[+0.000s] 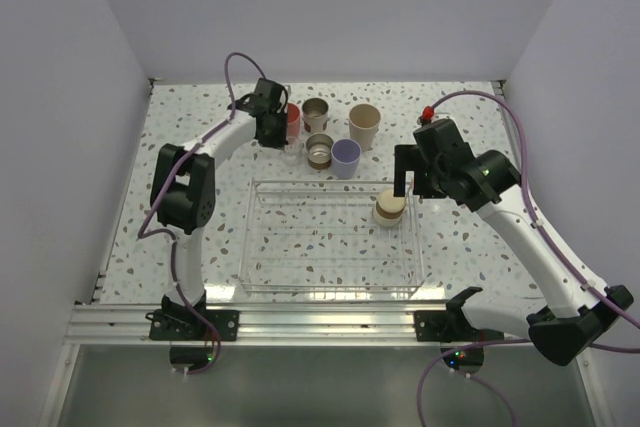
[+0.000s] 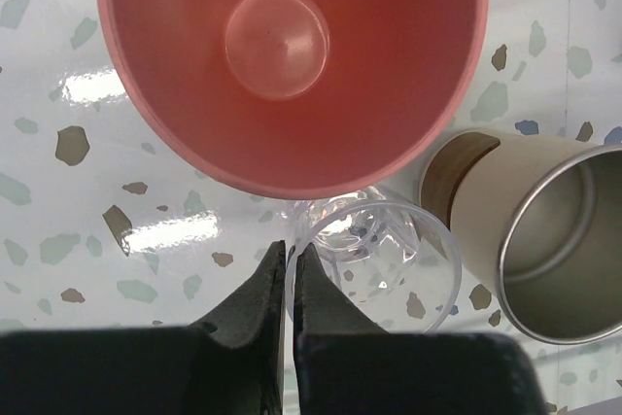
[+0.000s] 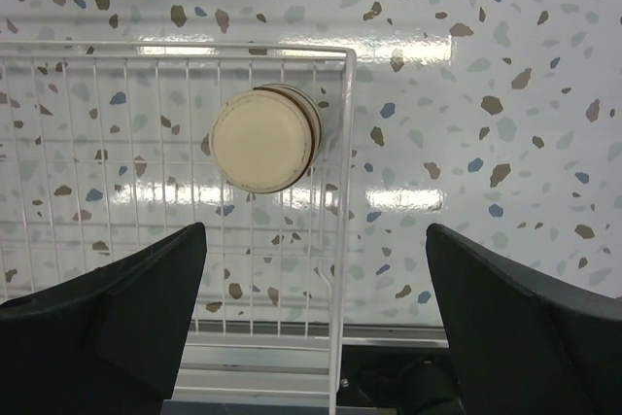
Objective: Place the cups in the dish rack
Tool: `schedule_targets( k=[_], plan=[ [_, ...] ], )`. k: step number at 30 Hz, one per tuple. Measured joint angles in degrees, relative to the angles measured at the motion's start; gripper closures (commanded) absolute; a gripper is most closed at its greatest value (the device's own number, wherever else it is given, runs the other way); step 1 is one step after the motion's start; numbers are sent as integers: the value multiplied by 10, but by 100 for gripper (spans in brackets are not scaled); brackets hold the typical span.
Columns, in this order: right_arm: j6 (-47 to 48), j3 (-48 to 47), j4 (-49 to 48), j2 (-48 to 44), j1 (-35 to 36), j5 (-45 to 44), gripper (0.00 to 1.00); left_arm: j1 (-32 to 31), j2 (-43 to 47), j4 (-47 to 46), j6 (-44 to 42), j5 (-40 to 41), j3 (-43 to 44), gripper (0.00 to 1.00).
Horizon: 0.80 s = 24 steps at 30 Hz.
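Observation:
The dish rack (image 1: pixel 249 237) sits mid-table. One steel cup (image 1: pixel 390 209) stands upside down, tan base up, in its far right corner; it also shows in the right wrist view (image 3: pixel 264 138). Behind the rack stand the red-pink cup (image 1: pixel 292 121), two steel cups (image 1: pixel 316 113) (image 1: pixel 320 150), the beige cup (image 1: pixel 364 125), the lavender cup (image 1: pixel 345 158) and the clear cup (image 1: pixel 291 153). My left gripper (image 2: pixel 287 258) is shut on the clear cup's (image 2: pixel 389 264) rim, one finger inside and one outside. My right gripper (image 3: pixel 316 235) is open and empty above the rack's right wall (image 3: pixel 347 143).
In the left wrist view the red-pink cup (image 2: pixel 292 55) touches the clear cup's far side, and a steel cup (image 2: pixel 544 240) stands close on its right. White walls enclose the table on three sides. An aluminium rail (image 1: pixel 320 322) runs along the near edge.

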State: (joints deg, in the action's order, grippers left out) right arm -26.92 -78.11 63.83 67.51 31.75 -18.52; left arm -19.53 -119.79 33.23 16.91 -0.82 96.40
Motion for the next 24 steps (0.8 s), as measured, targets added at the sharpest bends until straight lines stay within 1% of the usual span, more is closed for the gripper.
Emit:
schedule_targets(
  k=[8, 11, 13, 17, 21, 24],
  plan=[
    [-7, 0, -1, 0, 0, 15, 2, 1, 11, 10, 0, 0, 0, 100],
    [-13, 0, -9, 0, 0, 37, 2, 5, 43, 9, 4, -7, -17, 100],
    [-19, 0, -25, -2, 0, 65, 2, 14, 81, 7, 12, -21, -39, 100],
    [-40, 21, -103, -29, 0, 140, 2, 42, 163, 1, 32, -52, -67, 100],
    [-86, 66, -200, -69, 0, 220, 2, 59, 231, -23, 53, -90, -85, 100],
    [-128, 99, -275, -80, 0, 264, 2, 62, 279, -52, 70, -127, -114, 100]
  ],
)
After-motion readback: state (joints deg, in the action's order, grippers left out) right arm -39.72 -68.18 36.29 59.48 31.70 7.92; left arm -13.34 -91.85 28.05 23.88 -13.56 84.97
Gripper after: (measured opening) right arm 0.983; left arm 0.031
